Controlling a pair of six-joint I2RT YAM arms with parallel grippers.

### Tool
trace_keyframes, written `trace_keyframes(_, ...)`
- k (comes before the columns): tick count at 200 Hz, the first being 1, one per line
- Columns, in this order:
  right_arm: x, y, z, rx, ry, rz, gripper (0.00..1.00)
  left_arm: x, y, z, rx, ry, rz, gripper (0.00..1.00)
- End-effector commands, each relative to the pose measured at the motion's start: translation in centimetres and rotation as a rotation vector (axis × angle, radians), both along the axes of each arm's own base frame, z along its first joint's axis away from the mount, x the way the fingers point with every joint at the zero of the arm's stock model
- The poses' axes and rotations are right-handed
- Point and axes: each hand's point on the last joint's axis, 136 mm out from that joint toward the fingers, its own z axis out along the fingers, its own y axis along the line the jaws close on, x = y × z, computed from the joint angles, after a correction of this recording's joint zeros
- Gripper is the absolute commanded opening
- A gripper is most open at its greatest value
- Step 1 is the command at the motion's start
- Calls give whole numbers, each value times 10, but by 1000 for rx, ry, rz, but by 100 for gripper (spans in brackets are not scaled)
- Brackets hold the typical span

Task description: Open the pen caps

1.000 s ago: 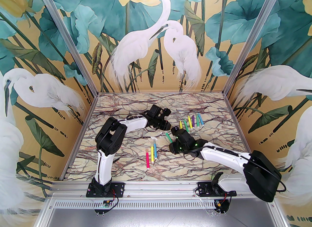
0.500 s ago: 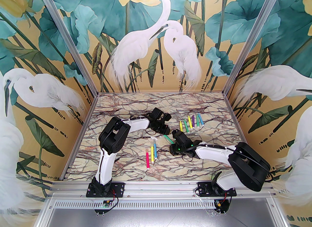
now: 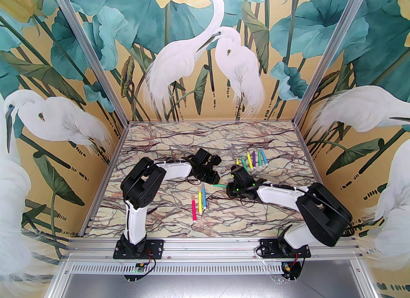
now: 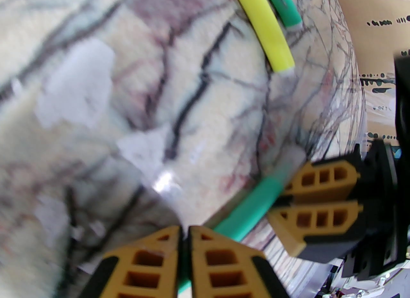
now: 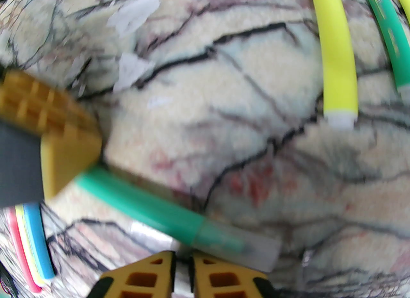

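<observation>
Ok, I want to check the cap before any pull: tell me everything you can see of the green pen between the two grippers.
The green pen is a slim, smooth plastic marker, its clear cap seated over the darker green tip. It slants across the marbled table. The left gripper is shut on its barrel end. The capped end reaches the right gripper, whose jaws stand nearly together; whether they pinch the cap I cannot tell.

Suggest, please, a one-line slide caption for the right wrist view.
Uncapping setup: the left pincer grips the green pen by its barrel; the right pincer sits shut by its clear cap.
</observation>
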Motion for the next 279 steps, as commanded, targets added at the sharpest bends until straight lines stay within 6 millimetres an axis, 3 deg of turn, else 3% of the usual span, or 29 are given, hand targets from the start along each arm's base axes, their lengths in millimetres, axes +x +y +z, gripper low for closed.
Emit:
trace_keyframes(1,38,-6,4,-26,-91,-69,13,-33,0,-4,25,79,-16,13)
trace_keyframes(58,61,5,7,1,-111,-64,12,-47,-1,11,-39,99,31,12)
trace_keyframes(94,67,22,7,58,-100,-29,12,-48,-18,9,-119,106,56,9)
trace_keyframes(125,65,22,10,65,-101,-20,12,-49,-26,16,-150,83,65,9)
trace_keyframes(153,62,12,15,26,-107,-26,16,-46,-18,21,-113,49,91,13)
trace_keyframes(195,56,-7,35,-65,-135,-21,28,-29,19,28,-9,24,192,17)
trace_keyframes(224,49,-10,48,-80,-130,9,35,-14,47,40,18,-19,252,31)
trace_keyframes(239,44,-10,51,-85,-116,25,39,-6,59,47,37,-55,272,45)
trace_keyframes(266,30,-5,48,-118,-66,86,45,12,80,61,79,-137,327,65)
trace_keyframes(279,24,-3,46,-152,-38,109,46,20,90,66,99,-172,361,70)
